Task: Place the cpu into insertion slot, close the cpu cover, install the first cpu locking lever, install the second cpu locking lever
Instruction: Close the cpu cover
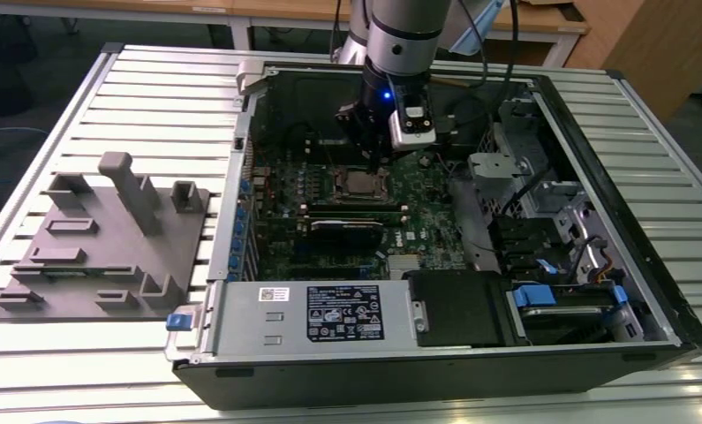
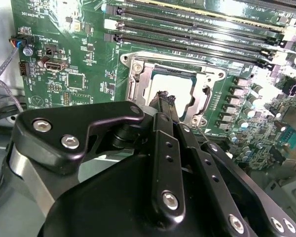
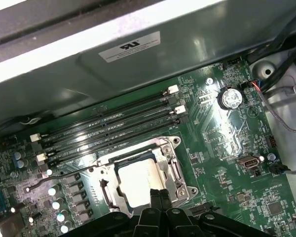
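Observation:
The cpu lies flat in the insertion slot, its pale metal top showing through the cut-out. Down over it lies the silver cpu cover, whose frame surrounds the chip in both wrist views. A thin wire locking lever sticks out from one side of the socket, raised off the green board. My gripper hangs just above the socket's edge with its black fingers pressed together and nothing between them. From the other side, the fingertips overlap the cover's rim.
Several long memory slots run beside the socket, and a coin battery sits further off. A black expansion card stands nearer the case front, with the power supply beyond. A grey fixture lies on the exterior view's left.

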Controlling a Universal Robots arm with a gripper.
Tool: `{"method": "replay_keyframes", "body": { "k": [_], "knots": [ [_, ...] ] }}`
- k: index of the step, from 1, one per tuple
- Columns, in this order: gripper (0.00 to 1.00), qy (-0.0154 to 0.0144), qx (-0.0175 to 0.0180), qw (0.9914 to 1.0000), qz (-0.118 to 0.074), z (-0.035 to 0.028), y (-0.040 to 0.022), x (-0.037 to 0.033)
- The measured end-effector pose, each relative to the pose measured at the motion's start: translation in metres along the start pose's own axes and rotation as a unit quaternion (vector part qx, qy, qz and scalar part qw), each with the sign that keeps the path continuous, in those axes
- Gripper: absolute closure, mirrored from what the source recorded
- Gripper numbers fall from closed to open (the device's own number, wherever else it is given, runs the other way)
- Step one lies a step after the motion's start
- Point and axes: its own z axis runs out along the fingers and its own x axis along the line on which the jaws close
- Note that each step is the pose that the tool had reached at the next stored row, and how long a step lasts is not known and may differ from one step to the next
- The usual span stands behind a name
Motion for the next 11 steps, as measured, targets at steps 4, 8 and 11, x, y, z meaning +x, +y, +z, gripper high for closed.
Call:
{"method": "replay_keyframes", "body": {
  "k": [4, 8, 11],
  "knots": [
    [0.89, -0.0001, 0.0004, 0.99995, -0.010, 0.0000, 0.0000, 0.0000],
    [0.89, -0.0001, 0.0008, 0.99981, -0.020, 0.0001, 0.0000, 0.0000],
    [0.89, -0.0001, 0.0009, 0.99966, -0.026, 0.0002, 0.0000, 0.0000]
  ]
}}
